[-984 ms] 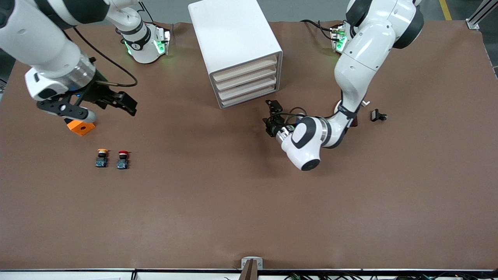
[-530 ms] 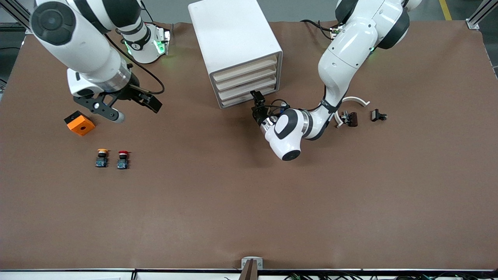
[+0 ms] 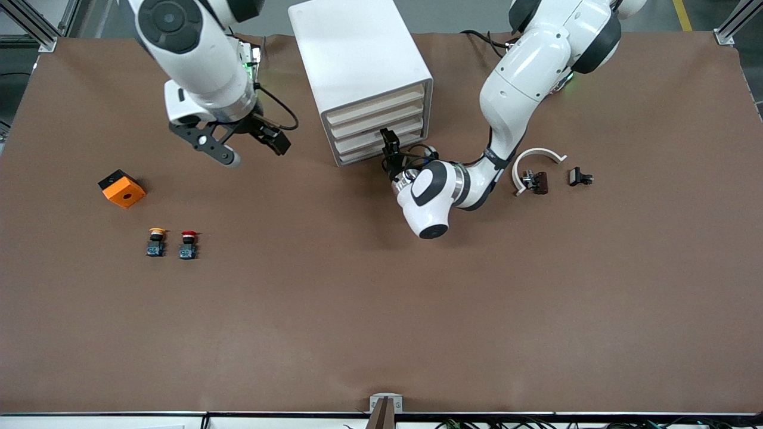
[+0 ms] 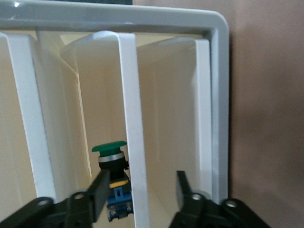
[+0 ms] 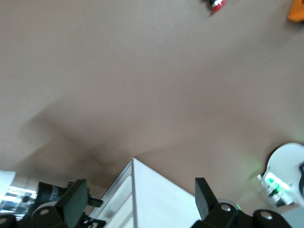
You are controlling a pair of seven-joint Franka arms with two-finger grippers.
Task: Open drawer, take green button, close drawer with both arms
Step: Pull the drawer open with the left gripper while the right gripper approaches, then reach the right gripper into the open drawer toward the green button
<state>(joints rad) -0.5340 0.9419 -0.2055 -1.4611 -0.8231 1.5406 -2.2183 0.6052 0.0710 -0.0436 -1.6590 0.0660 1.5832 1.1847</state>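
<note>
Inside the cabinet (image 4: 216,95): green-capped button (image 4: 112,164) (black body, blue base)

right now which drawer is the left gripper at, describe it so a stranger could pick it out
Start at the white cabinet in the middle of the table's robot end, with four stacked beige-fronted drawers. The left gripper sits, fingers open, at the drawer nearest the tabletop. Unlike the three drawers above, nothing is stacked under it.

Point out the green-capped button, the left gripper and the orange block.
green-capped button (image 4: 109,148), left wrist view, on its green cap.
left gripper (image 4: 141,186), left wrist view, midway between its open fingertips, at the drawer front.
orange block (image 3: 122,189), front view, on its top face.
</note>
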